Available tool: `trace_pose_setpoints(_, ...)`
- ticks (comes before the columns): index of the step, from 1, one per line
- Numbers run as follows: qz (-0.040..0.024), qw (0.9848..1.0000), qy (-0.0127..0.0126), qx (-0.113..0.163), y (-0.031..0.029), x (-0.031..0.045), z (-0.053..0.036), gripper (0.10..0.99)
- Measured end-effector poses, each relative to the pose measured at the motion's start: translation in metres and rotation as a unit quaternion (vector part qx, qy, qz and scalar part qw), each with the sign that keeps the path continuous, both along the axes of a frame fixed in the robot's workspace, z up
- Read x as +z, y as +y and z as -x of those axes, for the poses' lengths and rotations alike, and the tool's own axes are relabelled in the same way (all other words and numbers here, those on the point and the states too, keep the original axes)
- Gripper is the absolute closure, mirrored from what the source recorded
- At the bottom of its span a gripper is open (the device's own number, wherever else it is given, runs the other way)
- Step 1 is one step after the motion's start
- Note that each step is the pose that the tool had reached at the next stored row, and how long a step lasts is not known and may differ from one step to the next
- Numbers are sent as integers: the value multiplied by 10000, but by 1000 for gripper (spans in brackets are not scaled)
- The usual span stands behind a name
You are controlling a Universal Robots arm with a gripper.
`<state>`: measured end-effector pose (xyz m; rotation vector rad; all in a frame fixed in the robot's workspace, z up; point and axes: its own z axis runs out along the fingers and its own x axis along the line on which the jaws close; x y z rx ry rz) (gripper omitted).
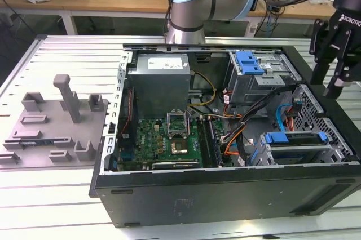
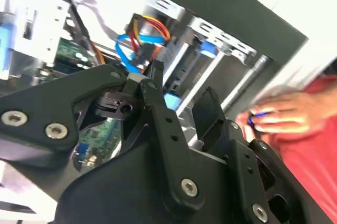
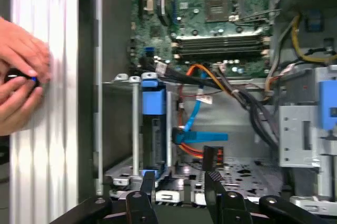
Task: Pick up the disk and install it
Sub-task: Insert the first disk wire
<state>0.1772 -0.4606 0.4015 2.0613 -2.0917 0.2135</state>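
End effector (image 1: pixel 330 85) hangs over the computer case's (image 1: pixel 225 195) edge, jaws apart, empty; the disk (image 1: pixel 294 138) sits in its bay.

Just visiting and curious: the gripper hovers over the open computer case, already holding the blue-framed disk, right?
Not holding it. The gripper hovers open and empty over the open computer case; the first wrist view shows the blue-framed disk sitting in the case's drive bay.
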Motion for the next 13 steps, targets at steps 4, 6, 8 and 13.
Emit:
trace_pose_setpoints(4,138,9999,-64,-70,9,-10,-1,584)
trace_pose_setpoints(6,138,9997,-100,-155,12,-16,-1,584)
trace_pose_setpoints(8,140,9994,-127,-281,14,-22,0,584)
trace_pose_setpoints(13,142,9980,-175,-590,19,-65,0,584)
